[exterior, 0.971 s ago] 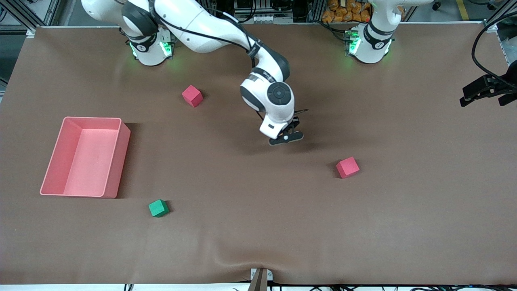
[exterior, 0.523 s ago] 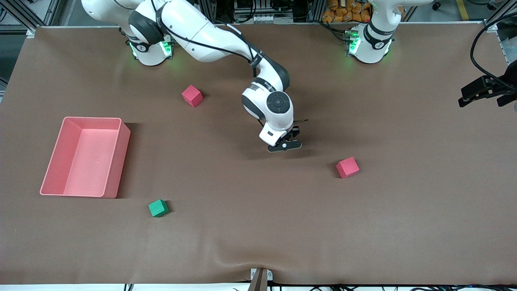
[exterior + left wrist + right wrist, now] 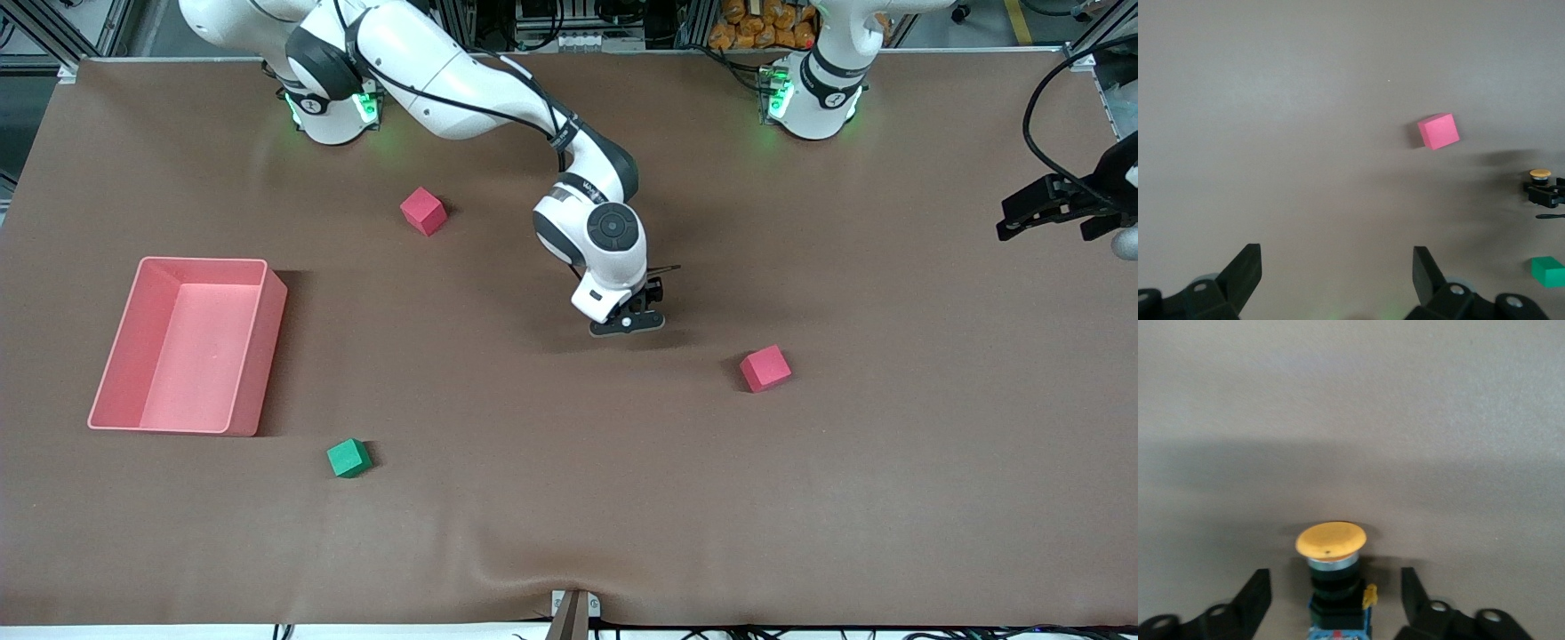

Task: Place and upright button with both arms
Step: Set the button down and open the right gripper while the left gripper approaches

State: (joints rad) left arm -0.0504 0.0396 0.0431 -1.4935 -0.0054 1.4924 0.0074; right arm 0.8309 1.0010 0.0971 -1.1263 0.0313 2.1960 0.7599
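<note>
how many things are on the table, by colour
red cubes: 2, one near the right arm's base, one nearer the front camera
green cube: 1
pink bin: 1
orange-capped button: 1, standing upright between the open fingers of the right hand
total: 5

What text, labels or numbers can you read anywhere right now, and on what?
None can be read.
Right arm: small dark lettering on the wrist link, too small to read.
Arm bases: a small round mark on each, unreadable.
Button: plain orange cap, no marking visible.
Red cubes, green cube, pink bin: blank.
</note>
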